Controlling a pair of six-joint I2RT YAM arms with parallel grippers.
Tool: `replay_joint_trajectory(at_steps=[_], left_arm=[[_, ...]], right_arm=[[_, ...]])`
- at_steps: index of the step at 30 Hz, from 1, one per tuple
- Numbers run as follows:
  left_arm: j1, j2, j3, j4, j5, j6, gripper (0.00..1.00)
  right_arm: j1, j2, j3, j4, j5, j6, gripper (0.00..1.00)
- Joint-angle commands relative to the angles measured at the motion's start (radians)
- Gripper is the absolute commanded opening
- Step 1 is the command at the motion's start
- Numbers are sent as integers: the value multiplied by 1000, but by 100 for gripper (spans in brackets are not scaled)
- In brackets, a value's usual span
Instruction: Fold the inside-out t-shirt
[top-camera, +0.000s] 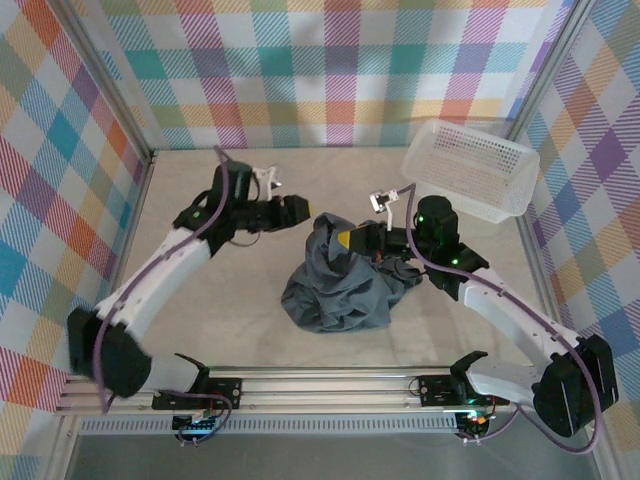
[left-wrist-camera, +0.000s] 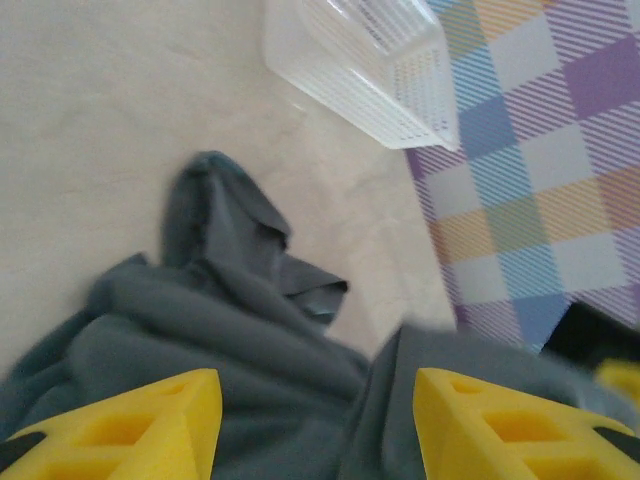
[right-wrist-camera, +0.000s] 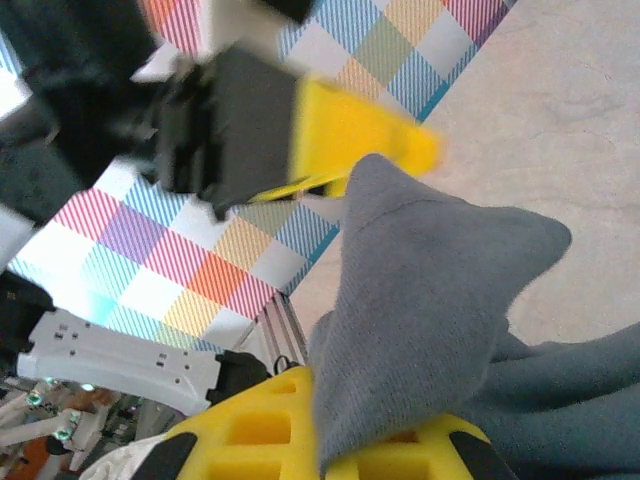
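Jaws of the right gripper (right-wrist-camera: 335, 425): closed tight on a fold of the inside-out t-shirt (top-camera: 335, 285). In the right wrist view a peak of grey cloth stands up out of the pinch.

Jaws of the left gripper (left-wrist-camera: 315, 420): standing apart, nothing gripped between them. Grey cloth lies beyond and below the yellow fingers (left-wrist-camera: 150, 425); whether they touch it I cannot tell. In the top view this gripper sits just beside the upper left edge of the heap.

T-shirt: bunched in a crumpled mound on the tabletop (top-camera: 250, 300), a little right of centre in the top frame. No sleeve, hem or collar can be picked out, and the tag is not seen. White mesh basket (top-camera: 470, 168) in the upper right, apart from the cloth.

Judgement: the step in hand looks like spreading the heap flat before any fold, so the task is barely begun.

Notes for doing it well:
- The left jaws should close on a single edge layer, not a wad; the raised flap in the upper middle of the left wrist view looks a fair candidate.
- The right pinch seems to hold a thin layer; it may need re-gripping nearer a seam.
- Draw the two grips apart slowly, low over the tabletop, so the cloth drags open rather than lifting as one lump.
- Keep the pull away from the basket.
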Motion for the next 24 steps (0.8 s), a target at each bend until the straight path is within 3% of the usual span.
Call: replay_joint_trajectory(at_steps=[1,4,8,14,20,22,24], left_arm=[[-79,-183,-104,-27,-230,66,43],[-208,-236,-169,31,-285,8,28],[-262,-154,-188,214,-178,-197,23],[-263,-33,-174,377,-161,-441,34],[-261,4,-196,467,-159,-493,42],[-260,2,-195,449,-172,-482,34],[-254,-2,-195,419,-186,-481,21]], right_arm=[[-18,14,8,69,-60,43,0],[-20,30,38,3,-52,20,0],[-20,43,56,-13,-59,15,0],[-20,40,76,-56,-54,12,0],[-20,40,83,-66,-62,18,0],[-21,43,83,-61,-71,24,0],[-21,40,83,-59,-71,26,0]])
